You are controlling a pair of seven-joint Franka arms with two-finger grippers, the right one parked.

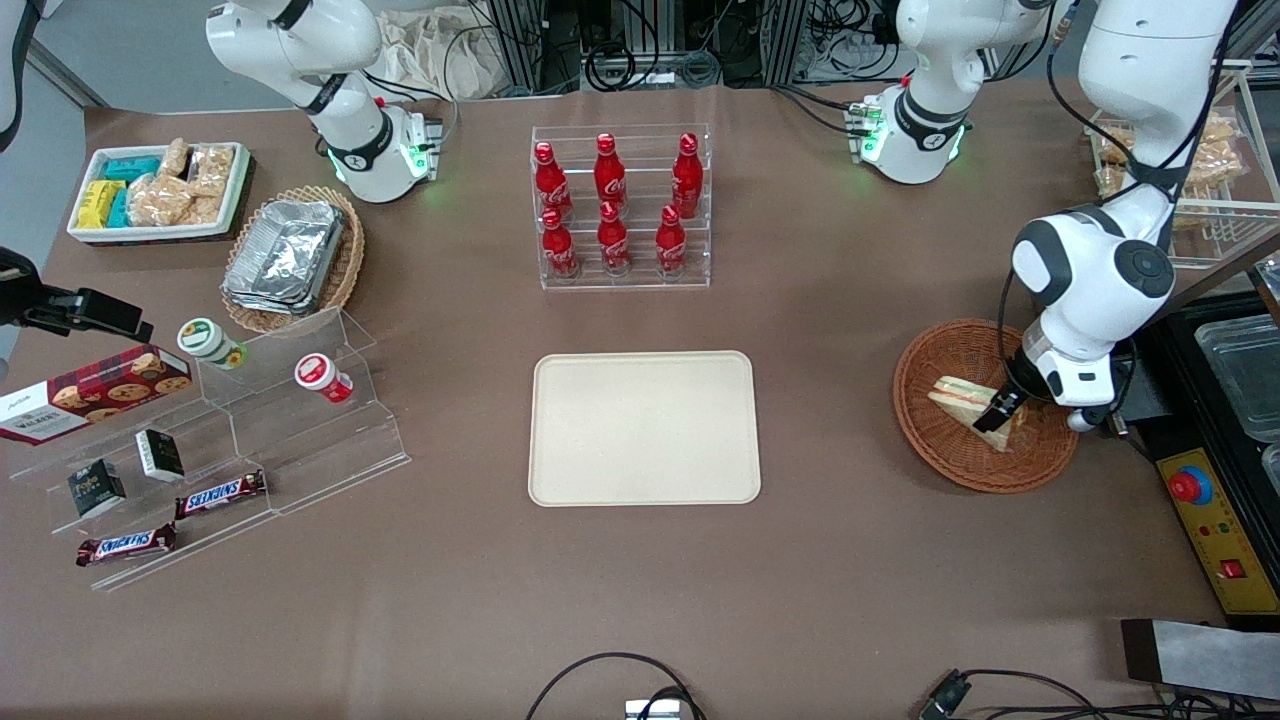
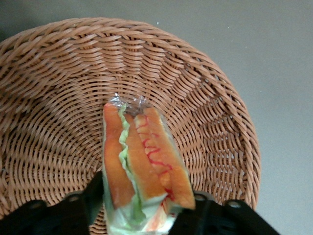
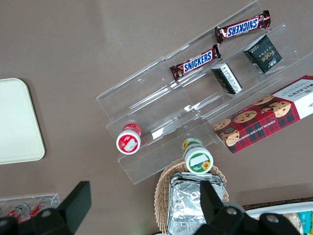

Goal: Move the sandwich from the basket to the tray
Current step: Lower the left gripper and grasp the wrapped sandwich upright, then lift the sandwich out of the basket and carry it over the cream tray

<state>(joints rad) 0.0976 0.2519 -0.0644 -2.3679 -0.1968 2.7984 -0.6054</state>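
The jaws sit on either side of the wrapped sandwich (image 2: 144, 166), one dark finger (image 2: 85, 203) against each bread face, so I'd call them clamped on it, or a hair away from it. In the wrist view the wedge stands on edge between them, cut side facing the camera, with orange layers, green lettuce and a red squiggle visible through clear film. From the front, the gripper (image 1: 1000, 412) is down inside the reddish-brown wicker basket (image 1: 935, 440) at the working arm's end of the table (image 1: 640, 590), and the sandwich (image 1: 965, 398) lies in the basket with its long edge running out from the fingers.

The cream tray (image 1: 644, 428) sits in the middle of the table, well apart from the basket, with nothing on it. So the job looks like it's at the grab stage, with the lift and carry yet to come.

What I'd worry about:
- The film looks slick and the bread is soft. A light squeeze could let the wedge slide out mid-carry; a hard one squashes it.
- The grip seems to be near one end of the wedge, so the free end could droop or swivel once it's off the weave.
- Go sideways too low and the sandwich could catch the basket rim and drag the basket along.
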